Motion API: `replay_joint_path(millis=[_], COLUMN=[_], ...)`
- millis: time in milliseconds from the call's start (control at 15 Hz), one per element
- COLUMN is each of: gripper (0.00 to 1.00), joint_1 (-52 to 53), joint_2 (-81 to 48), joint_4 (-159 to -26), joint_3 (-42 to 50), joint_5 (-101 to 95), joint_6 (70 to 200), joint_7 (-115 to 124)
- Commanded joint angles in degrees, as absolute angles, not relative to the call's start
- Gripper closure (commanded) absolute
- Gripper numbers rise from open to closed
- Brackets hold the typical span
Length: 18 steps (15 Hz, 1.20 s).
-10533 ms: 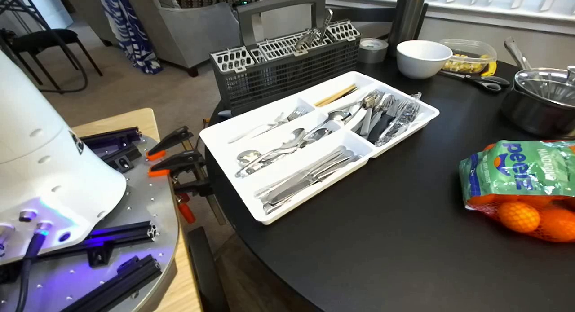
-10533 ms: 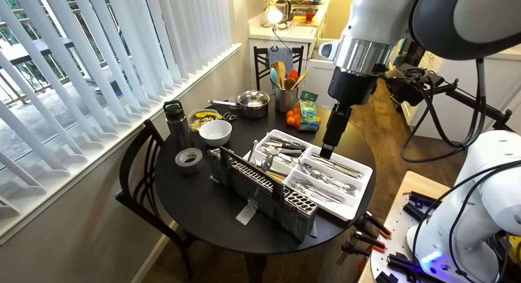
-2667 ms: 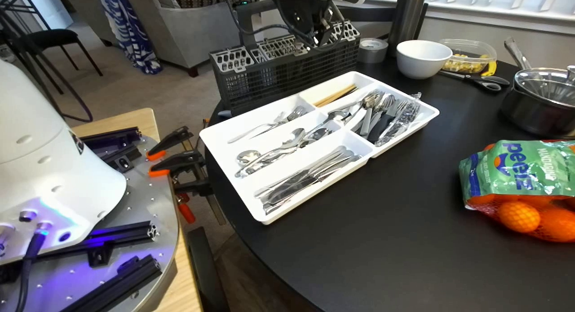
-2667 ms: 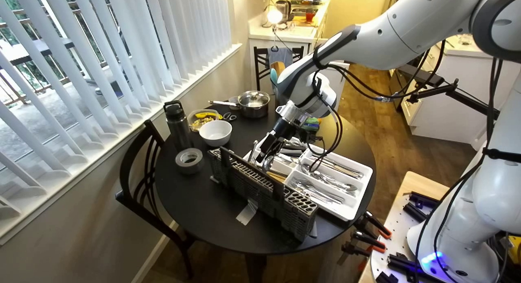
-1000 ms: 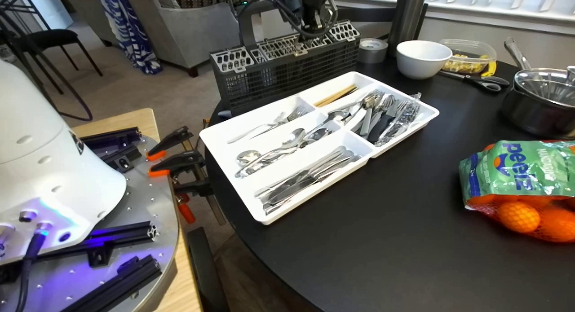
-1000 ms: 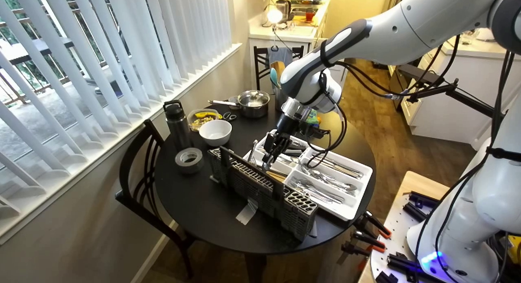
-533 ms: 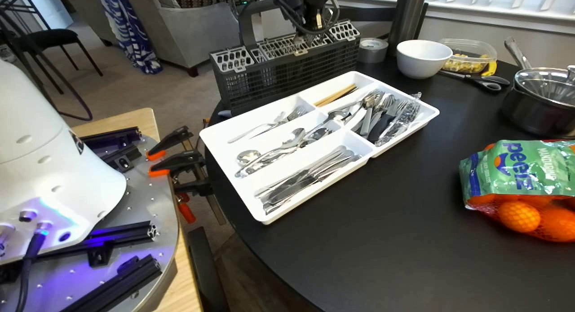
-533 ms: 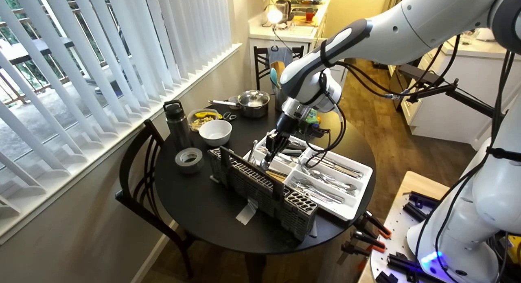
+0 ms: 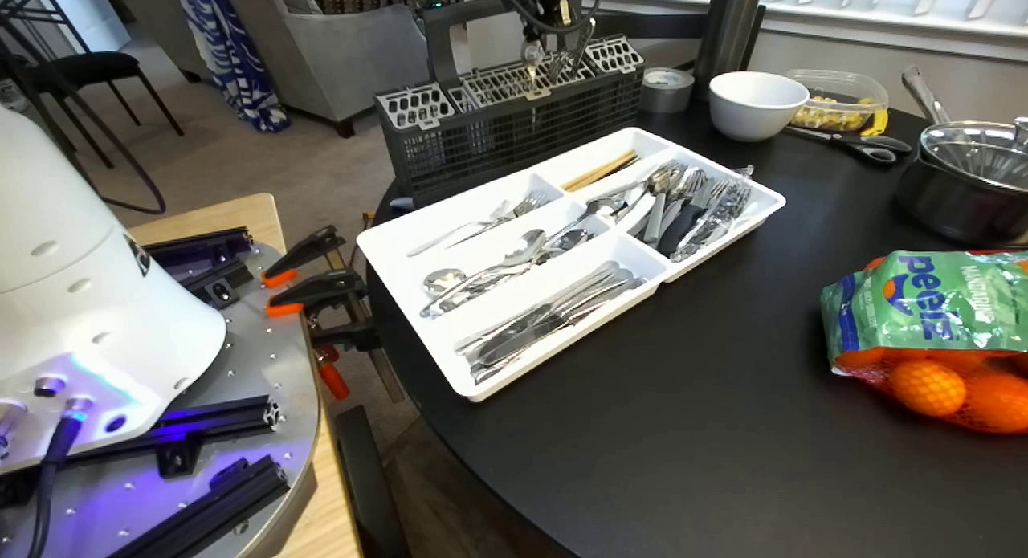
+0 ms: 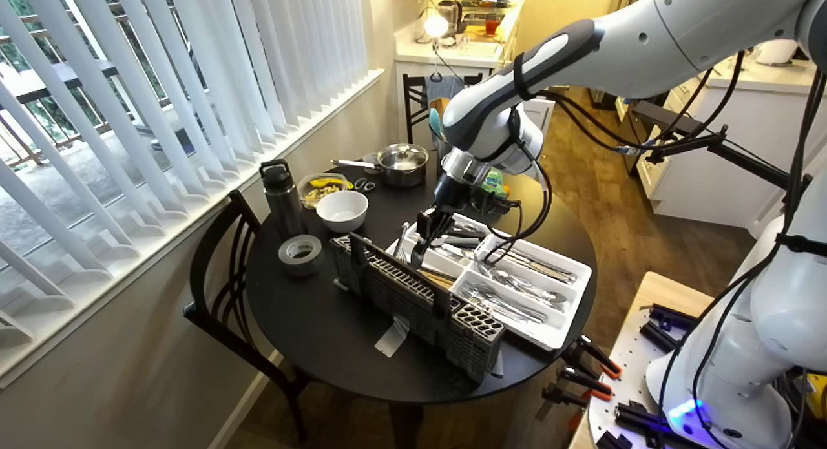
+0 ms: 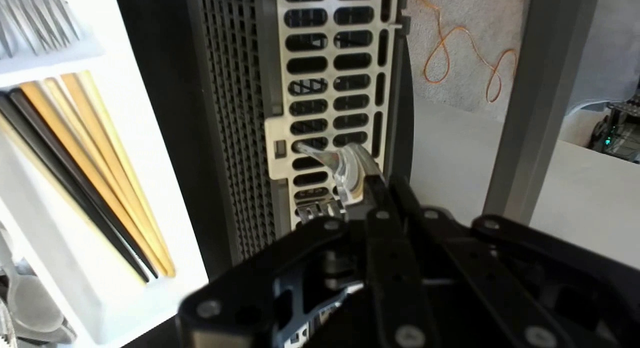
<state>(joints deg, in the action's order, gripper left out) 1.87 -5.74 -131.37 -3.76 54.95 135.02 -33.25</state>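
Note:
My gripper [image 11: 384,185], its fingers almost together, is shut on a shiny spoon [image 11: 352,172] above the dark cutlery basket [image 11: 310,125]. The spoon's bowl is at the fingertips and its handle points down at the slotted lid; whether the handle's end is still inside a slot I cannot tell. In an exterior view the spoon [image 9: 532,54] hangs below the gripper over the basket [image 9: 514,124]. Several forks [image 9: 562,64] stand in the basket close beside it. A white cutlery tray [image 9: 418,229] with spoons, forks, knives and chopsticks [image 11: 117,172] lies alongside.
The basket's tall grey handle [image 11: 542,102] arches close to the gripper. On the round black table are a tape roll [image 10: 300,252], a steel bottle [image 10: 281,200], a white bowl [image 10: 342,213], a lidded pot [image 10: 402,166] and a mandarin bag [image 9: 923,301].
Over the last second the gripper has closed on the spoon. The spoon's bowl and part of its handle now show above the basket lid.

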Motion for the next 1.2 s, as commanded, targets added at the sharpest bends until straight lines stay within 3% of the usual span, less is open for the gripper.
replay_joint_path(millis=[0,1133], gripper=[0.98,0.97], joint_1=[2.18,5.04], joint_2=[-2.77,6.67], joint_4=[-133.02,-136.7], joint_3=[-3.92,-5.5], joint_5=[52.63,49.49], joint_6=[134.85,136.63], joint_7=[-32.33,-31.6])
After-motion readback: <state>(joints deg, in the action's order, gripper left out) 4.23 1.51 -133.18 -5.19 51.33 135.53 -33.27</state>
